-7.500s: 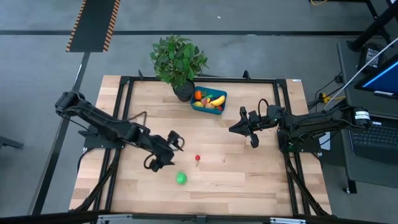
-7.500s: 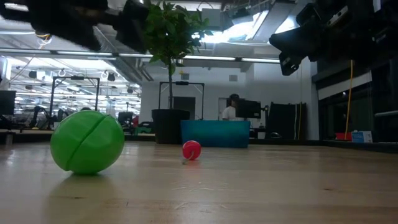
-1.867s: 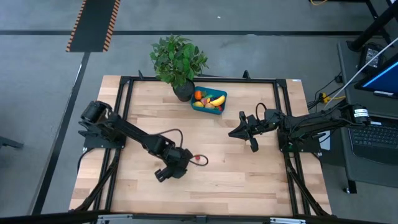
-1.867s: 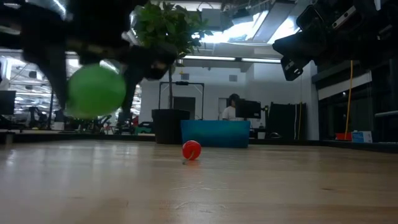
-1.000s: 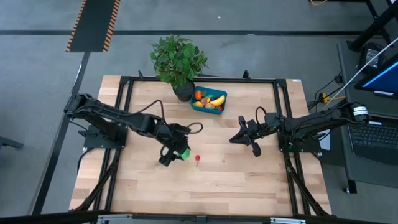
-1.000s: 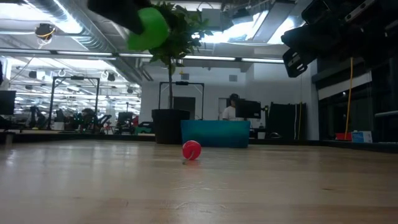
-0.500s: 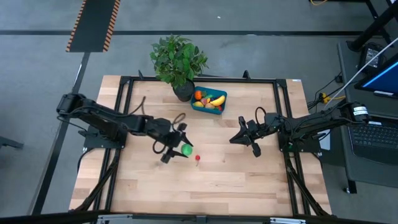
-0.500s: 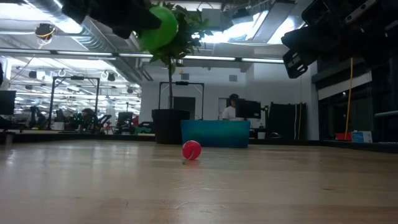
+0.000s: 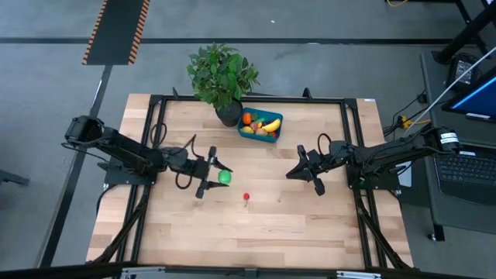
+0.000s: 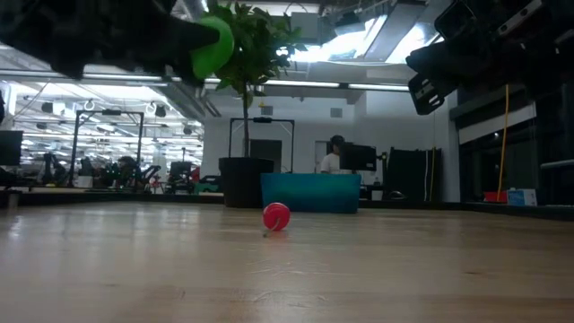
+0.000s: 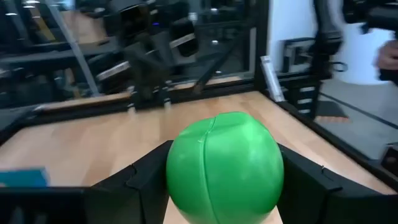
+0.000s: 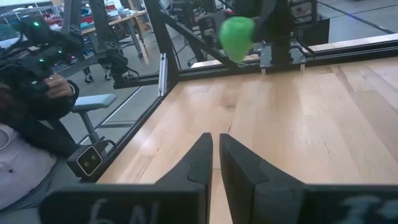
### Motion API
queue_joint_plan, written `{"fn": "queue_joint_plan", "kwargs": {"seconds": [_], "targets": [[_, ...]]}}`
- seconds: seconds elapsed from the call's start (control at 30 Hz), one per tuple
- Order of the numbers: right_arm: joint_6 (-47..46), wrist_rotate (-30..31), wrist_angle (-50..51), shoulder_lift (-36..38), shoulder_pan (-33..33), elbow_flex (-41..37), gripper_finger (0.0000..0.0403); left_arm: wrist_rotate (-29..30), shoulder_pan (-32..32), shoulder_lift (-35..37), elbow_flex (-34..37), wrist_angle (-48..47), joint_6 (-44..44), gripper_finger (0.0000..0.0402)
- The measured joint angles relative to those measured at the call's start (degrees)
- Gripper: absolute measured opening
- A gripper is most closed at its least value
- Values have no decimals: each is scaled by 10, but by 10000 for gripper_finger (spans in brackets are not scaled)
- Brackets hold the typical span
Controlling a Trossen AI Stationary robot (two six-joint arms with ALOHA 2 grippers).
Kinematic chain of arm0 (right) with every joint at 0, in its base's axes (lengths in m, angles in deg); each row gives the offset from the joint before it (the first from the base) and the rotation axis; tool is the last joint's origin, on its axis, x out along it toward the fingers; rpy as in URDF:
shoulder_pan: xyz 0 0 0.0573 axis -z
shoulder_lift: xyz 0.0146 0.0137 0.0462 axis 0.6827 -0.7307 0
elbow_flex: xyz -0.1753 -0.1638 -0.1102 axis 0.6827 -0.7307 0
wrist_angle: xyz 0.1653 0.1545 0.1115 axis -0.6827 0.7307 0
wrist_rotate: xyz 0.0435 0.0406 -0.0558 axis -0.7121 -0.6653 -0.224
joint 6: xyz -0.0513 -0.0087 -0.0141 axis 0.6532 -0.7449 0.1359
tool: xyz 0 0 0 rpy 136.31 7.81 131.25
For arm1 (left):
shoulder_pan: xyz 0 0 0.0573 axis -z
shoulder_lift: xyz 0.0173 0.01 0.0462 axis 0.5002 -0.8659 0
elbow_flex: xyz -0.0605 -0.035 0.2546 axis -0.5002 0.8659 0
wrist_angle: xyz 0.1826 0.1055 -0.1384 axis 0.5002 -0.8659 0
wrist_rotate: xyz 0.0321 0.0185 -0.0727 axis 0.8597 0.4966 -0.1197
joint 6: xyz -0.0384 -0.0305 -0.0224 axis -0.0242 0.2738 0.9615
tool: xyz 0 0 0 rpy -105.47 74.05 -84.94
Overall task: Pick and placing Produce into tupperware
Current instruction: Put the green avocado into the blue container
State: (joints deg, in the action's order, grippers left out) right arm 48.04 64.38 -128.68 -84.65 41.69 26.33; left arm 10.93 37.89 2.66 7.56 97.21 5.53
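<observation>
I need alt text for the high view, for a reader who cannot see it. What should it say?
Seen from above, the left gripper holds a green ball-shaped piece over a wooden table. A small red piece lies nearby. A teal tupperware with produce sits beside a potted plant, and the right gripper waits, shut.

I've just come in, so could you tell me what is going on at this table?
The left gripper holds a green ball-shaped produce piece above the table. A small red piece lies on the wood. The teal tupperware, by the potted plant, already holds several pieces. The right gripper waits shut.
</observation>
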Motion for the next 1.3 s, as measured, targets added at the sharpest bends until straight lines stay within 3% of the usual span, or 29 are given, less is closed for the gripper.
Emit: {"fn": "queue_joint_plan", "kwargs": {"seconds": [0.4, 0.63, 0.83, 1.03, 1.3], "targets": [[0, 0, 0, 0, 0, 0, 33, 74, 0, -1, 34, 47, 14, 221], [0, 3, 0, 0, 0, 0, 33, 83, 0, -1, 34, 46, 31, 221], [0, 44, 1, 0, 0, 0, 33, 149, 0, -1, 34, 46, 34, 221], [0, 47, 2, 0, 0, 0, 33, 247, 0, -1, 34, 46, 58, 221], [0, 47, 4, 0, 0, 0, 33, 274, 0, -1, 34, 45, 58, 221]]}}
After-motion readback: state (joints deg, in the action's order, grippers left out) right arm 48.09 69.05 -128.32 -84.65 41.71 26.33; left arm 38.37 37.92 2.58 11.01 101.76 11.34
